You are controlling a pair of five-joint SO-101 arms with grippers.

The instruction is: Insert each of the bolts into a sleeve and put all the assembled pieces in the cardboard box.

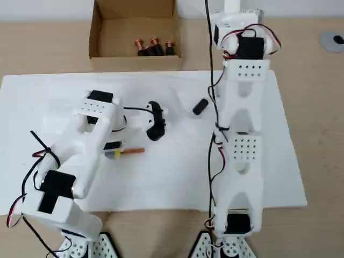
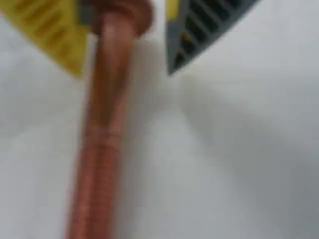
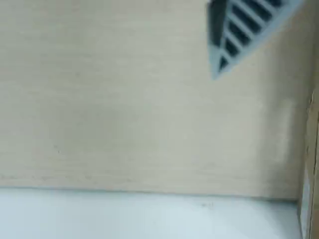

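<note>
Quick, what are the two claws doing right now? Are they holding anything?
Left claw: around the head of the copper bolt on the white mat; grip cannot be told.
Right claw: above the wooden table; cannot be told.

A pale wooden worktop (image 1: 312, 80) carries a large white sheet (image 1: 177, 177); a small grey disc (image 1: 332, 40) lies on the bare wood.

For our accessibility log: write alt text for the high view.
The left white robot arm is at a copper-coloured metal bolt on a white sheet; a short black cylindrical sleeve lies apart. Behind, an open cardboard box holds three assembled bolt-and-sleeve pieces; the right white arm extends beside it.
</note>
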